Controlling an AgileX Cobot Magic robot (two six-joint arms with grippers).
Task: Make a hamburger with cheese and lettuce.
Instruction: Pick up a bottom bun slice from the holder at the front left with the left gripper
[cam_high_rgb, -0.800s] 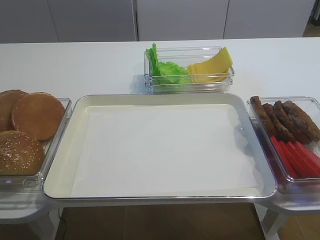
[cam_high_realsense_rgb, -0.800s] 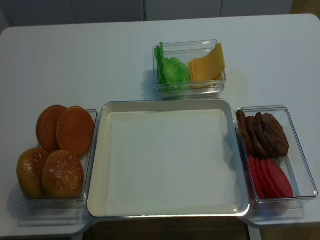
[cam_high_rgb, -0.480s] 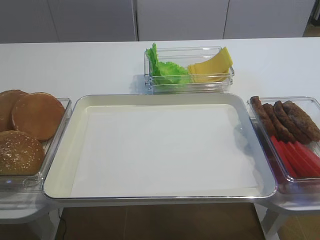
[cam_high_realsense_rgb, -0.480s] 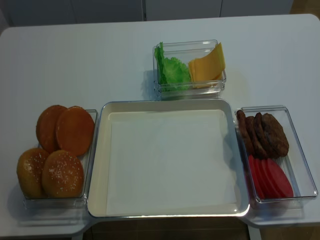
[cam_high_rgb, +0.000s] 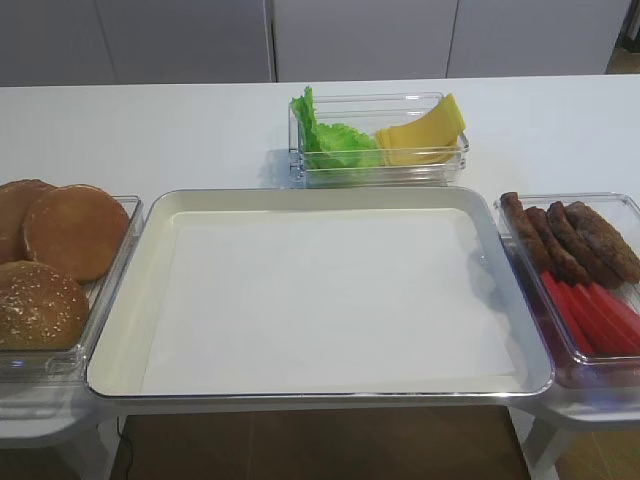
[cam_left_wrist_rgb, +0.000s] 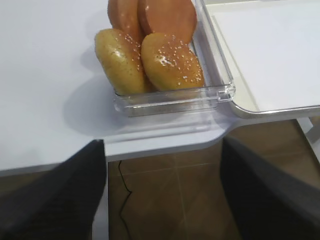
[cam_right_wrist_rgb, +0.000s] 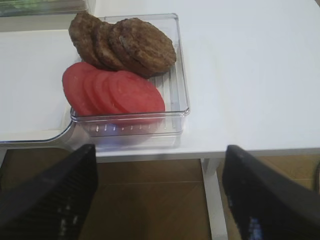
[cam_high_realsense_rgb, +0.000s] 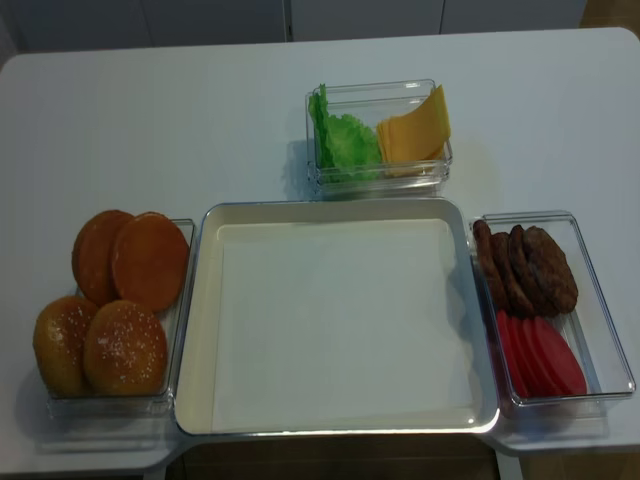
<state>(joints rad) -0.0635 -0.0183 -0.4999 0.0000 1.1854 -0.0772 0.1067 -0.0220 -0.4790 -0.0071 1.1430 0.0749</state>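
From my seat, the big metal tray (cam_high_realsense_rgb: 336, 425) sat mid-counter, lined with white paper (cam_high_realsense_rgb: 340, 325). Its left rim touched the clear bun bin (cam_high_realsense_rgb: 185, 300) and its right rim sat tight against the clear bin of patties and red slices (cam_high_realsense_rgb: 600, 310), so I saw no gap on either side. The white counter (cam_high_realsense_rgb: 150, 130) lay bare behind the tray except for the small clear box (cam_high_realsense_rgb: 380, 175) just beyond its far rim. The front edges of both side bins stood close to the counter's near edge, with brown floor below.

Both arms hung back off the near edge. My left end effector (cam_left_wrist_rgb: 162, 192) was spread wide, its dark fingers (cam_left_wrist_rgb: 60, 195) framing floor and the bun bin ahead. My right end effector (cam_right_wrist_rgb: 157, 192) was spread as well, gripping nothing, facing the patties (cam_right_wrist_rgb: 127, 45) and red slices (cam_right_wrist_rgb: 115, 92).

Against the earlier frames, nothing on the counter had shifted.

The smooth golden-brown bun halves (cam_high_realsense_rgb: 150, 260) for the hamburger leaned at the far end of the left bin, overlapping, with two sesame tops (cam_high_realsense_rgb: 125, 348) nearer me. The lettuce (cam_high_realsense_rgb: 345, 140), bright green and crinkled, filled the left of the small box; the cheese (cam_high_realsense_rgb: 415, 130), pale yellow thin squares, leaned in a fanned stack on its right, touching the leaves.
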